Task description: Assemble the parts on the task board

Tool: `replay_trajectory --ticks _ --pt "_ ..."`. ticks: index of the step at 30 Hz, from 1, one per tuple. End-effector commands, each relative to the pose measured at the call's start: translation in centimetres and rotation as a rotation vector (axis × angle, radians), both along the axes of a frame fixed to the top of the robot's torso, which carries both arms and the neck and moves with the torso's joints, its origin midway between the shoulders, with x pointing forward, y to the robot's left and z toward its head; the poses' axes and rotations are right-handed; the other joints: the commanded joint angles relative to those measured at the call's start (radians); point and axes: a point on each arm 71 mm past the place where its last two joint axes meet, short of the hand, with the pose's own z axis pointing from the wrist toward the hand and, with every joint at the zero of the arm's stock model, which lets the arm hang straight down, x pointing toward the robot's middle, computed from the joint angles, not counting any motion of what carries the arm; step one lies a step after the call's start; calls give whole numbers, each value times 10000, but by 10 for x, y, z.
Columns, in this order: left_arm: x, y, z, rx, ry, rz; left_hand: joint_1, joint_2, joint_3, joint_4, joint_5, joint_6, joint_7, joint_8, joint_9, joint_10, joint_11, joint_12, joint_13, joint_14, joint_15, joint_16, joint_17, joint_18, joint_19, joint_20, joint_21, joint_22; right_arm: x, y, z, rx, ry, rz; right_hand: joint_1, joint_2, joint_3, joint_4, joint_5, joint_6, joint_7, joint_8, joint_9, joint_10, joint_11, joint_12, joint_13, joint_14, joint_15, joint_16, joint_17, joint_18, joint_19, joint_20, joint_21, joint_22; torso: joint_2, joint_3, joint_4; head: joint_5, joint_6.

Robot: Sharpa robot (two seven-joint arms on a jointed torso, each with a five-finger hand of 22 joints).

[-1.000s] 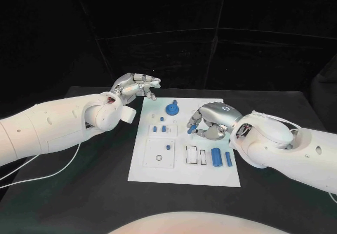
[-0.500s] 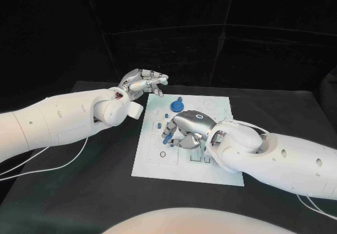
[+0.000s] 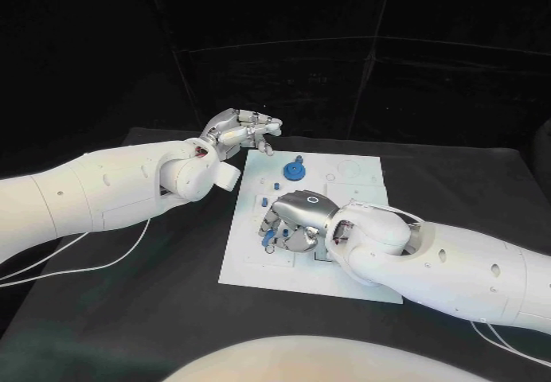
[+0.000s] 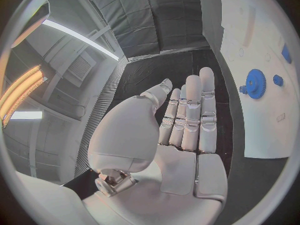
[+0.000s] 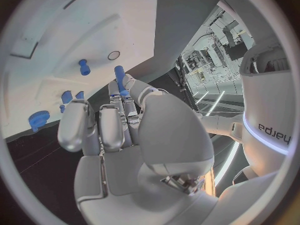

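Right hand (image 3: 301,223) pinches blue peg (image 5: 119,77), long axis pointing at task board (image 3: 361,171) hole (image 5: 113,55) just ahead; left hand (image 3: 239,131) open, off-board.

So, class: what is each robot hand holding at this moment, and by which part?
The right hand pinches a blue peg by its upper end between its fingertips. The left hand holds nothing.
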Motion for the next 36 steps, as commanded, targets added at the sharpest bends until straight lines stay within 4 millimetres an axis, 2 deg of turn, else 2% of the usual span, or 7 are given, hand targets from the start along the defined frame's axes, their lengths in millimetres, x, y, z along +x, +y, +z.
replay_trajectory --ticks 1,6,15,28,36 --pt "0 -1 2 -82 -36 -79 79 5 -36 -49 30 -72 30 59 -14 -69 28 47 -4 -55 -12 56 -9 123 86 -4 -33 -17 -1 1 -3 -556 -101 123 -34 -58 81 6 62 -9 78 -59 -6 52 30 -54 -3 304 13 31 -14 143 -44 -53 -1 -13 -9 -7 -15 32 2" --pt "0 -1 2 -78 -36 -72 79 5 -36 -49 30 -72 30 59 -14 -69 28 47 -4 -55 -12 56 -9 123 86 -4 -33 -17 -3 3 -4 -755 -116 212 -38 -56 86 4 72 -5 79 -60 -6 57 30 -57 -2 305 15 37 -6 141 -42 -50 3 -6 -8 2 -30 65 -16" --pt "0 0 1 -67 -22 -60 79 5 -36 -49 30 -72 30 59 -14 -69 28 47 -4 -55 -12 56 -9 123 86 -4 -33 -17 -1 2 -8 -1278 -224 -25 -138 -69 65 33 58 20 83 -69 -4 86 37 -85 3 295 27 20 -47 144 -51 -36 -5 -18 -8 5 -8 46 -69" --pt "1 1 1 -53 -16 -33 79 5 -36 -49 30 -72 30 59 -14 -69 28 47 -4 -55 -12 56 -9 123 86 -4 -33 -17 -1 4 -10 -1800 -501 69 -147 -65 68 31 60 35 75 -67 -2 102 30 -88 7 290 27 8 -71 146 -55 -33 -10 -25 -5 -3 -18 63 -33" --pt "1 1 1 -44 -4 -26 79 7 -37 -49 31 -72 30 60 -14 -69 28 49 -4 -55 -11 57 -10 123 86 -4 -33 -17 -4 11 -10 -1672 -715 285 -287 -164 31 33 59 -89 79 -178 -39 7 56 -217 -12 277 59 -9 -111 153 -85 -7 -38 -61 -8 -1 -16 66 -53"
